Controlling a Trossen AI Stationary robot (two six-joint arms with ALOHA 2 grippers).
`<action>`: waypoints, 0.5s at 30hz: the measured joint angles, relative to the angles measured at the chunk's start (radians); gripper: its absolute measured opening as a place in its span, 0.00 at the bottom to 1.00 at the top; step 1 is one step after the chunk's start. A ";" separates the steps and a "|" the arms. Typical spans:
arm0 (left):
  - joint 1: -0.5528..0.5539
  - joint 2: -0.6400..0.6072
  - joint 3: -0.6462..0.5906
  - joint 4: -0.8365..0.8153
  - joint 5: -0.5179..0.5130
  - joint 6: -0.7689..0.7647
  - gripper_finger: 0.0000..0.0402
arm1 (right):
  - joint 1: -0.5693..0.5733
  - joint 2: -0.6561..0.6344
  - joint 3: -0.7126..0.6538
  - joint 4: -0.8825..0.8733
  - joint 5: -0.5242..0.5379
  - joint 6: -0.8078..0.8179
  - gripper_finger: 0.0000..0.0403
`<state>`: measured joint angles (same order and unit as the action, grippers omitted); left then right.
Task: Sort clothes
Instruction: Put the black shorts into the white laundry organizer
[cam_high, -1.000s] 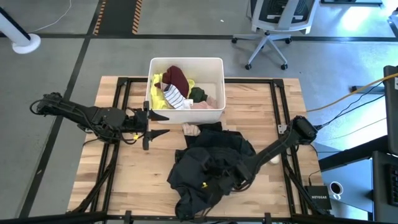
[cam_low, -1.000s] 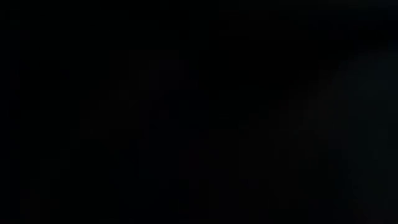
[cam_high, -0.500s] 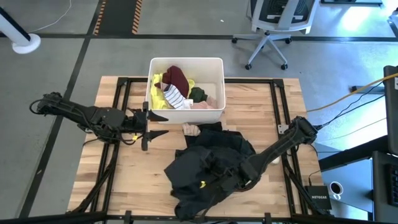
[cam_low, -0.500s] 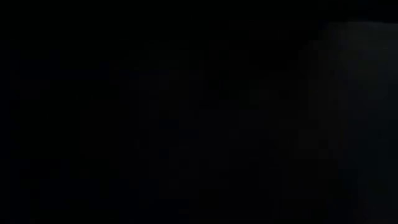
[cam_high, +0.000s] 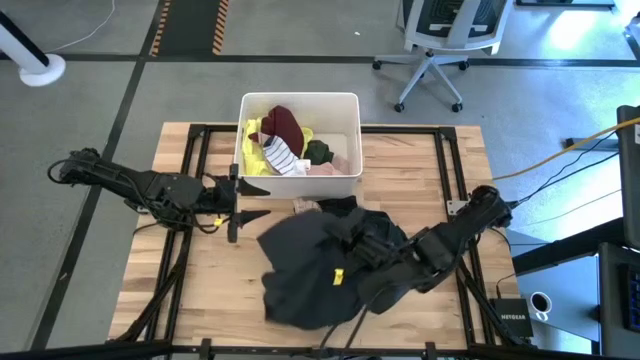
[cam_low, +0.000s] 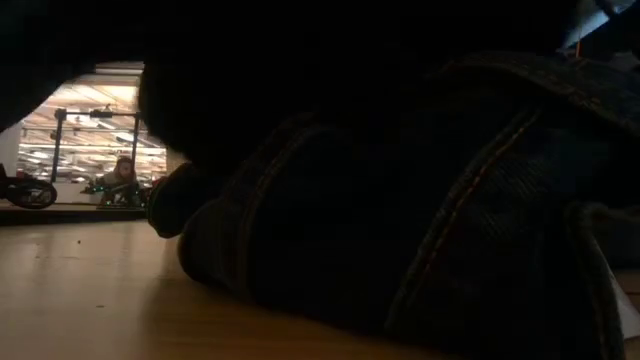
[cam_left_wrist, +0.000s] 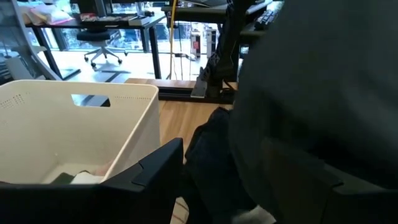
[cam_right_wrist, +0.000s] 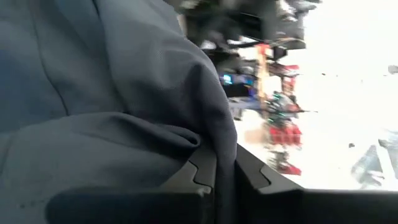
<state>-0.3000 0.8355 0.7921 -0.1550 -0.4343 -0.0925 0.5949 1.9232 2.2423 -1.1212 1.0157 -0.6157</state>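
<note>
A heap of large dark clothes (cam_high: 330, 265) lies on the wooden table (cam_high: 200, 300); in the low view it shows as dark denim with orange stitching (cam_low: 420, 220). My right gripper (cam_high: 355, 268) is raised over the heap and shut on a dark grey garment (cam_right_wrist: 93, 93). A white bin (cam_high: 350, 110) at the far edge holds maroon, neon yellow, striped, dark green and pale pieces. A small pale piece (cam_high: 304, 207) lies on the table in front of the bin. My left gripper (cam_high: 248, 200) waits open left of the heap, beside the bin. My right gripper pinches a fold of the dark grey garment (cam_right_wrist: 214, 140) between its two fingers. The cloth drapes over the fingers and hangs down around them. The garment's upper part is lifted, while its lower part (cam_high: 300, 300) hangs in the air, clear of the table.
The black frame rails (cam_high: 445, 170) run along the table's sides. Bare wood lies at the table's near left and far right. The bin's wall (cam_left_wrist: 134, 124) stands close beside my left gripper. An office chair (cam_high: 440, 40) stands beyond the table.
My right gripper has shut on the dark garment and risen sharply, tipping nearer to level. The garment has been pulled up off the heap and spread toward the table's left. The cloth that blacked out the low view has lifted, baring some table.
</note>
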 joint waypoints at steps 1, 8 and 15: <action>0.000 0.000 0.000 0.001 0.000 0.000 0.53 | 0.000 0.000 0.028 -0.007 0.025 -0.021 0.05; 0.000 -0.001 0.000 -0.001 0.000 0.000 0.53 | -0.067 -0.044 0.093 0.064 0.109 -0.157 0.06; 0.000 -0.001 0.000 -0.013 -0.001 -0.001 0.53 | -0.208 -0.107 0.101 0.077 0.092 -0.179 0.04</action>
<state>-0.2996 0.8349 0.7921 -0.1684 -0.4351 -0.0933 0.3870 1.8158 2.3430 -1.0437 1.1074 -0.7942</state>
